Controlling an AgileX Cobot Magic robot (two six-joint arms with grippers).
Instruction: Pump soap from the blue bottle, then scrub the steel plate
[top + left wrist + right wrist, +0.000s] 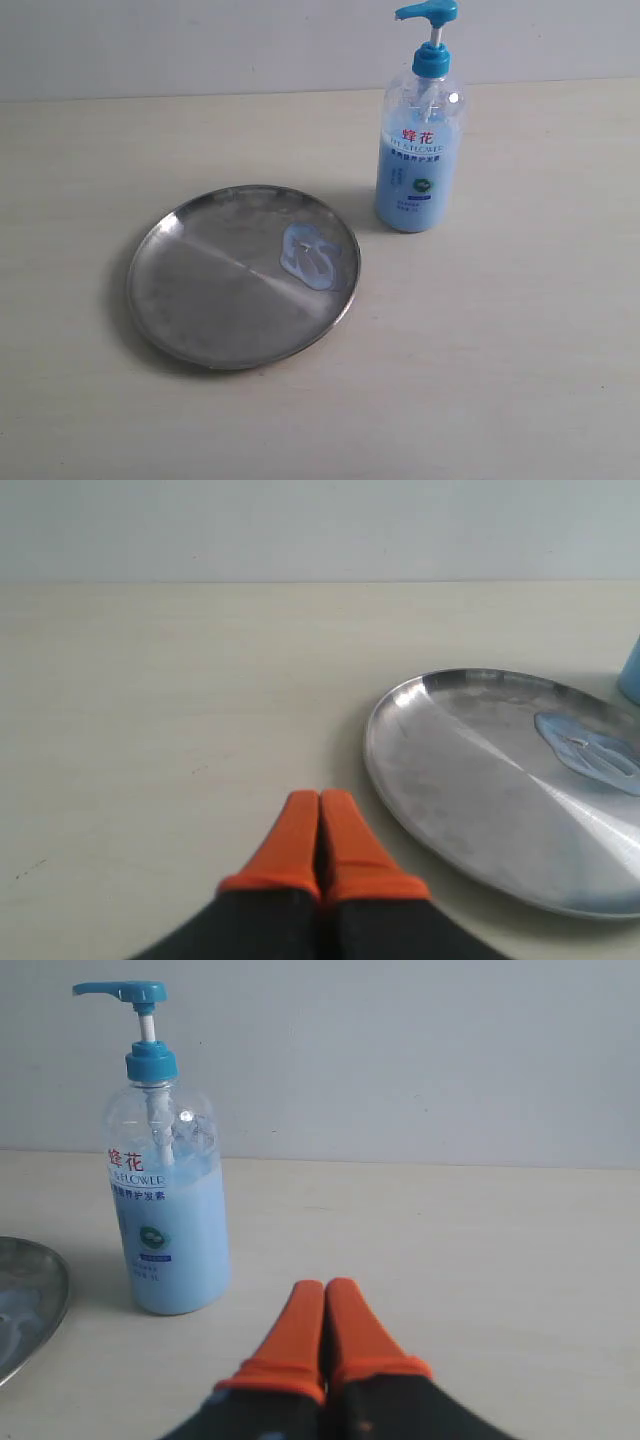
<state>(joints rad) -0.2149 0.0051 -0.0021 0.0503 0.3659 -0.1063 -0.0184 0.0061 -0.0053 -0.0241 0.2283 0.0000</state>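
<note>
Shows a pale tabletop (pixel 520 360) from above, with no arm in this wide view. Places the steel plate (pixel 200 300) left of the middle, well in from every edge. Places the blue bottle (pixel 420 160) upright just beside the plate's rim, toward the far edge, with its spout turned to the plate's side. Shows the soap (pixel 312 257) as a glossy pale-blue blob on the plate, close to the rim nearest the bottle. Suggests pumping done and scrubbing not yet begun.

From the wrist views:
- Left gripper (pixel 320 798): orange fingers pressed together, grasping nothing, low over bare tabletop near the plate's rim, on the side away from the bottle.
- Right gripper (pixel 325 1285): likewise pressed together and empty, near the bottle, with the plate's rim at the left edge of the view.
- No scrubbing tool in sight.

Possible trouble from here, as judgement only:
- Plate skidding or spinning across the smooth tabletop, because nothing pins it and any sideways rub would push on a light, slick dish.
- Soap shoved over the low rim onto the tabletop, because the blob lies so close to that rim.
- Bottle knocked over, because of its height, its narrow base and its closeness to the plate during wide strokes.
- Hard fingertips scraping the steel rather than cleaning it.
</note>
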